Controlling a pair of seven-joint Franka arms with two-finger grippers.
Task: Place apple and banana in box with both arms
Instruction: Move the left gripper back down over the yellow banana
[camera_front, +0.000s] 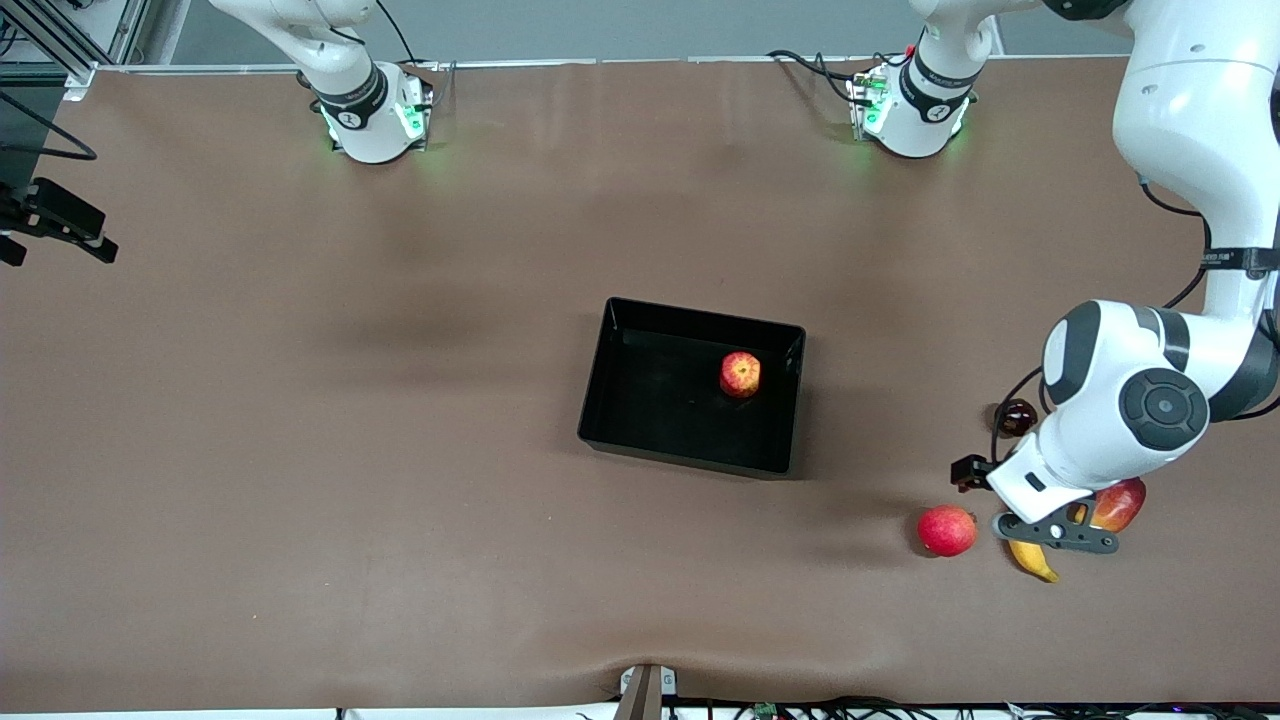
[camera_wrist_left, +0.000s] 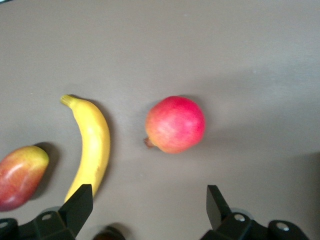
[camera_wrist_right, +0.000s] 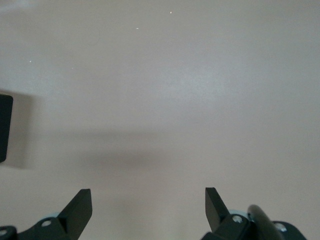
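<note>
The apple (camera_front: 740, 374) lies inside the black box (camera_front: 640, 400) in the middle of the table, toward the box's left-arm end. The banana (camera_front: 1035, 562) lies on the table near the front camera at the left arm's end, and it also shows in the left wrist view (camera_wrist_left: 92, 145). My left gripper (camera_front: 1055, 532) is open and empty high above the banana's end; in its wrist view (camera_wrist_left: 149, 200) one fingertip overlaps the banana. My right gripper (camera_wrist_right: 148, 210) is open and empty over bare table.
A pinkish-red round fruit (camera_front: 946, 530) (camera_wrist_left: 175, 124) lies beside the banana. A red-yellow mango (camera_front: 1118, 503) (camera_wrist_left: 20, 175) lies on its other flank. A small dark fruit (camera_front: 1015, 417) sits under the left arm. Black hardware (camera_front: 55, 220) sticks in at the right arm's end.
</note>
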